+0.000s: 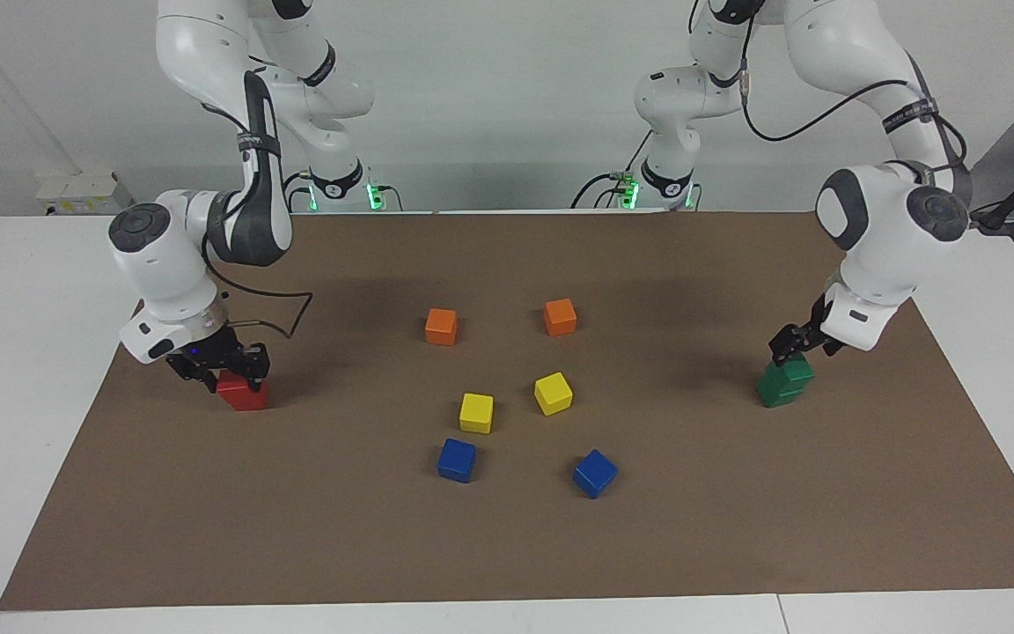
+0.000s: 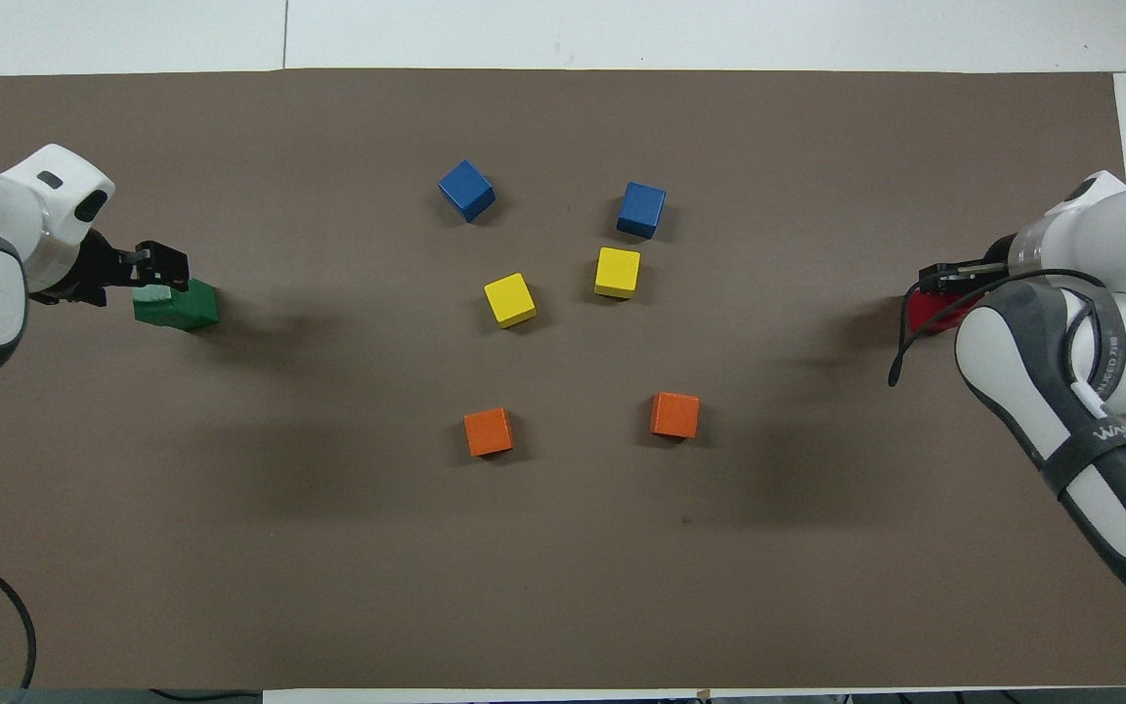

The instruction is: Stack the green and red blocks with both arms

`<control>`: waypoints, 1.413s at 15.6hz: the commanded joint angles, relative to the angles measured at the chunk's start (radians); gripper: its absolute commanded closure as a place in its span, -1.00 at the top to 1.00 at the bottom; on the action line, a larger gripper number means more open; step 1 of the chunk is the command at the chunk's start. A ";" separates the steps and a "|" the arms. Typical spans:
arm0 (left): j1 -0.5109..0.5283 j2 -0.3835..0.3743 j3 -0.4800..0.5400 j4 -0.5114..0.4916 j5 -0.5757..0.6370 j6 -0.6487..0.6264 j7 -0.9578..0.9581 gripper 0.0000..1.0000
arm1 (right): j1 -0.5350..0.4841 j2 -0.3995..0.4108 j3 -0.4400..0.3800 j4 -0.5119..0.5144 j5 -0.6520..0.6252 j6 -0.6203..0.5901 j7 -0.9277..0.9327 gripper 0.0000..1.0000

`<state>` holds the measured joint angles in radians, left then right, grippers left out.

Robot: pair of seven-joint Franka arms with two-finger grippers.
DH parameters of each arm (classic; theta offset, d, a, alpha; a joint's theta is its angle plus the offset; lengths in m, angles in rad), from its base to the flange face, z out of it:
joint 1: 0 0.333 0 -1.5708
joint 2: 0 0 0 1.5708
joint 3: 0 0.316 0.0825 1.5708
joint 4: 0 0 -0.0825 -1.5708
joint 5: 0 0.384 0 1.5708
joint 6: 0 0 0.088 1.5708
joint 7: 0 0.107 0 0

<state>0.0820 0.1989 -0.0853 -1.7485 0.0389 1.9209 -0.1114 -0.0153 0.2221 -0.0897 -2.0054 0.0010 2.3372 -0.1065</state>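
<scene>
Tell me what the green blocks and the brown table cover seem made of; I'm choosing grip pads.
Green blocks: probably painted wood or hard plastic, going by the crisp edges, even colour and slight sheen on the faces. Brown table cover: looks like matte kraft paper or thin card, flat, without glare, with a straight cut edge on the white table.

- Mat point(image 1: 736, 528): matt brown, paper-like, smooth.
- Green blocks point(image 1: 784, 384) and red blocks point(image 1: 244, 394): glossy, smooth.
- Arms point(image 1: 890, 238): smooth white shells, plastic-looking, slight sheen.
- Table point(image 1: 14, 352): smooth white.
</scene>
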 commanded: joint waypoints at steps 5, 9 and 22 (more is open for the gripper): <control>-0.056 -0.154 -0.013 -0.003 -0.013 -0.194 -0.046 1.00 | -0.002 -0.047 0.016 0.166 0.011 -0.276 -0.022 1.00; -0.071 -0.167 -0.007 -0.025 -0.013 -0.188 -0.051 1.00 | 0.044 -0.134 0.016 0.241 -0.003 -0.426 -0.021 1.00; -0.088 -0.185 0.001 -0.025 -0.030 -0.206 -0.050 1.00 | 0.047 -0.277 0.033 0.252 0.001 -0.725 -0.015 1.00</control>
<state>0.0122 0.0448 -0.1032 -1.7476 0.0241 1.7291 -0.1506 0.0391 -0.0438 -0.0618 -1.7477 0.0003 1.6296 -0.1068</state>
